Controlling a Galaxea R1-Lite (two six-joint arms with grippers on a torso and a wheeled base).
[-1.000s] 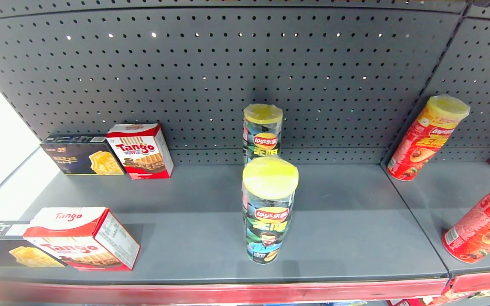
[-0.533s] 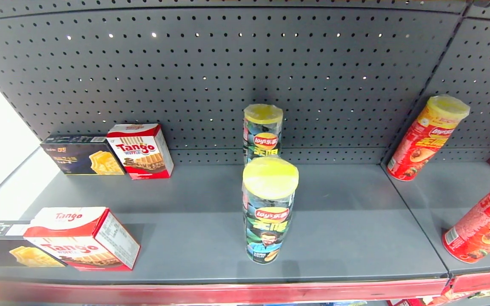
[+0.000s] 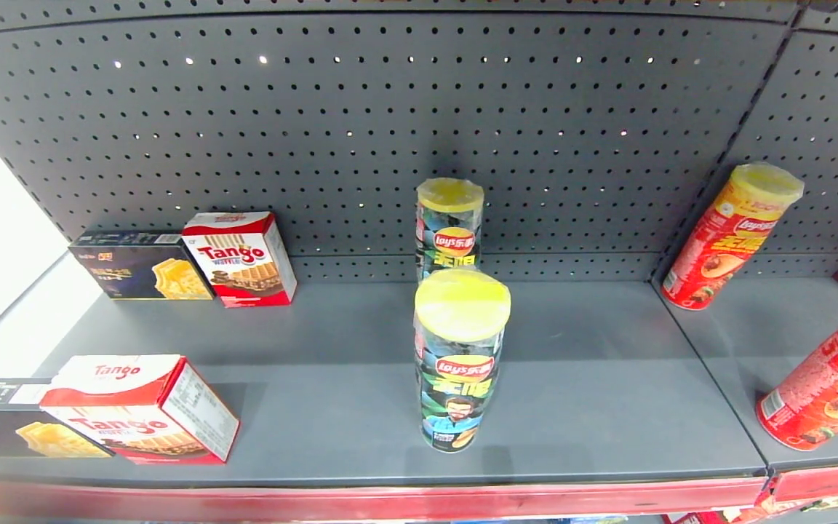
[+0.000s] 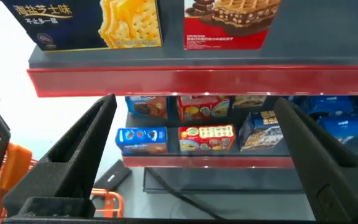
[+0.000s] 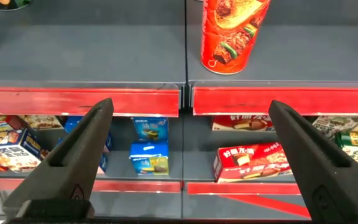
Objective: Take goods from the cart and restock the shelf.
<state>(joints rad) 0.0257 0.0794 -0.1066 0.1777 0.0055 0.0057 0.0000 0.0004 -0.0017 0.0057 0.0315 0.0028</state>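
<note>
no motion since before; left tool [image 4: 194, 102], right tool [image 5: 191, 104] both splayed wide, empty

Right gripper [image 5: 190, 104] spread wide, nothing between its fingers. Straight beyond it, a grey shelf [image 5: 79, 101] with a red front edge. A red can [image 5: 232, 34] stands upright on the shelf, past the gap. Beyond the fingers, on the tier below, blue boxes [image 5: 150, 155] and a red box [image 5: 250, 160].
</note>
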